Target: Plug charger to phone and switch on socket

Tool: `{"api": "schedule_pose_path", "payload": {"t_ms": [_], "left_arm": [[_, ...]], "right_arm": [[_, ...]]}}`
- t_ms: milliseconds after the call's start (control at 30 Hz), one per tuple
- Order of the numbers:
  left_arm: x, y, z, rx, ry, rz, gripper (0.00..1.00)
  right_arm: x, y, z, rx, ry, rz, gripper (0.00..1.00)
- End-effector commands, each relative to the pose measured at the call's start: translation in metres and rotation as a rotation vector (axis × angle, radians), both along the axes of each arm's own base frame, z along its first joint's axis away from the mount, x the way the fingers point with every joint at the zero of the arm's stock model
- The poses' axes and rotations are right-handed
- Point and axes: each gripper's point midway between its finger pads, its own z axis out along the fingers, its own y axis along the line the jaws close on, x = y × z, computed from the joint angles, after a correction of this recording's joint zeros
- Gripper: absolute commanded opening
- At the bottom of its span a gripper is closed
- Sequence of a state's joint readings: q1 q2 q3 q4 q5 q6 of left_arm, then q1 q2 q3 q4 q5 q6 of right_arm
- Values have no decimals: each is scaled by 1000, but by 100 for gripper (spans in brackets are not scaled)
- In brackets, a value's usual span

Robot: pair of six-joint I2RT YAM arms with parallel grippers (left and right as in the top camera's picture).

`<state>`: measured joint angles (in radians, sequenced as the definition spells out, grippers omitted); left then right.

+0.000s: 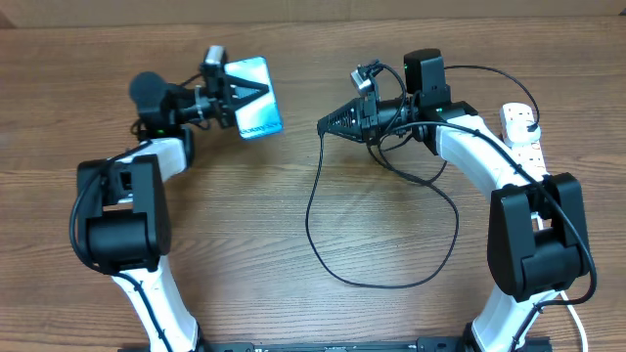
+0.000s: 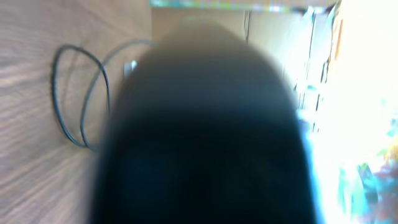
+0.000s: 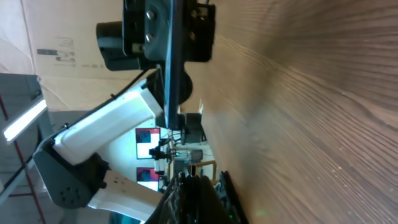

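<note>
Phone (image 1: 256,103) is clamped in your left gripper (image 1: 233,93) just left of the tabletop's (image 1: 245,244) centre. Your right gripper (image 1: 328,123) faces it, a short gap away, pinched shut on the charger (image 1: 309,210), whose cable loops below. Socket (image 1: 523,132) lies far right.

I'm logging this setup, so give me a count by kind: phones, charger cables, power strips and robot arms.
Smartphone: 1
Black charger cable: 1
White power strip: 1
Robot arms: 2
Total: 5
</note>
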<state>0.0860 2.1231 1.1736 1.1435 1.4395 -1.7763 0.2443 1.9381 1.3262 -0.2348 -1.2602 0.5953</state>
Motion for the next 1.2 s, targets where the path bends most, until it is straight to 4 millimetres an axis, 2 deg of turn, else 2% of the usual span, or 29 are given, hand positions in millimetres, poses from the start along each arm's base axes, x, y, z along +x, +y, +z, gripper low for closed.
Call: {"api": "schedule_pose_path", "payload": {"t_ms": [0, 133, 267, 400, 567, 600, 667, 733, 800, 1033, 1167], "left_arm": [[2, 3, 11, 7, -57, 15, 4], [1, 2, 10, 8, -58, 11, 4], [1, 2, 10, 12, -74, 9, 4], [-1, 2, 10, 13, -74, 0, 4], [-3, 2, 9, 16, -74, -13, 4], [-3, 2, 9, 16, -74, -14, 4], [-3, 1, 9, 16, -74, -14, 4], [-4, 1, 9, 17, -74, -16, 4], [-5, 1, 9, 18, -74, -22, 4], [-6, 1, 9, 20, -74, -32, 4], [-6, 1, 9, 20, -75, -32, 4]], "right_arm": [[0, 4, -12, -82, -93, -12, 4], [-8, -3, -62, -347, -64, -64, 4], [-10, -12, -94, -570, -64, -112, 4], [-9, -18, -115, -750, -117, -152, 4], [-11, -16, -131, -862, -156, -157, 4], [-12, -14, -133, -866, -156, -153, 10], [-13, -13, -139, -871, -148, -145, 36], [-14, -14, -144, -879, -138, -141, 40], [-15, -14, -150, -887, -124, -138, 52], [-14, -14, -150, -884, -107, -153, 51], [-20, -5, -151, -893, -124, -131, 50]]}}
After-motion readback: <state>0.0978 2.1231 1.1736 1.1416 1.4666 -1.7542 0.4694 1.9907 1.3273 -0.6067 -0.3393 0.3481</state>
